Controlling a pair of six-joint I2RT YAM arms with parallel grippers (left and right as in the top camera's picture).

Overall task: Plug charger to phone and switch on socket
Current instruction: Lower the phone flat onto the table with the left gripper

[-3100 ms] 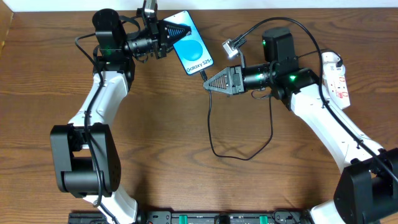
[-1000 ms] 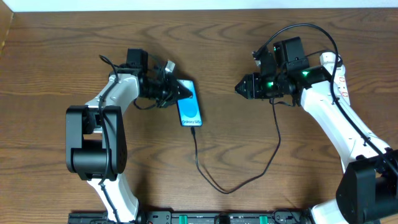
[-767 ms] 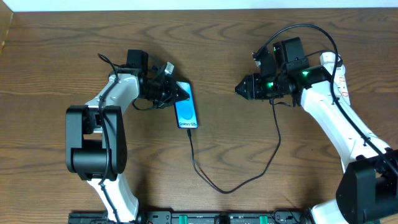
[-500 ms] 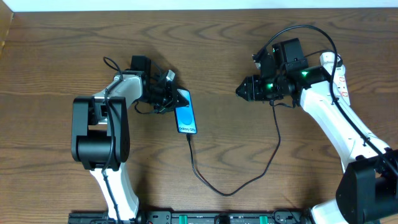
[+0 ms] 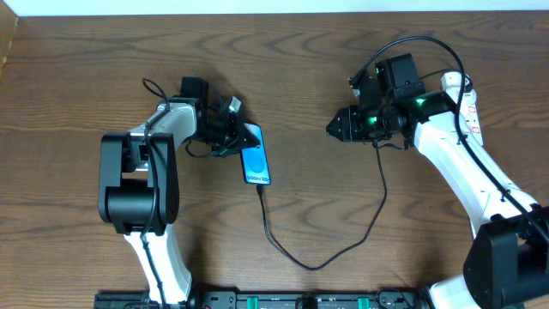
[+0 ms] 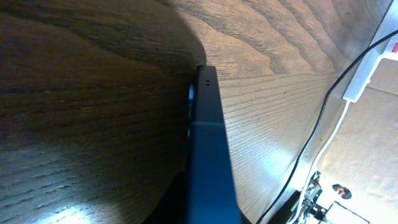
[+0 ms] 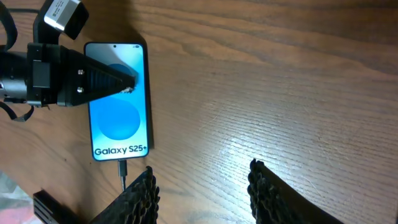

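The phone (image 5: 256, 161) lies on the wooden table with its blue "Galaxy S25+" screen up; it also shows in the right wrist view (image 7: 118, 118) and edge-on in the left wrist view (image 6: 208, 155). My left gripper (image 5: 244, 137) is shut on the phone's top end. The charger (image 5: 317, 264) is a black cable; its connector tip (image 7: 122, 167) sits in the phone's bottom port. The cable loops toward me, then runs up under my right arm, and its plug is hidden. My right gripper (image 5: 334, 129) is open and empty, right of the phone. The socket (image 5: 470, 107) is mostly hidden behind my right arm.
The white power strip and its cord show small at the far right of the left wrist view (image 6: 364, 68). The table's near edge holds a black rail with green clips (image 5: 283, 300). A light strip marks the table's far edge (image 5: 274, 7).
Over the last second my left gripper drew the phone a little left and toward me, and the cable followed. Nothing moved in the last half second. My right arm had drawn back from the phone before that.
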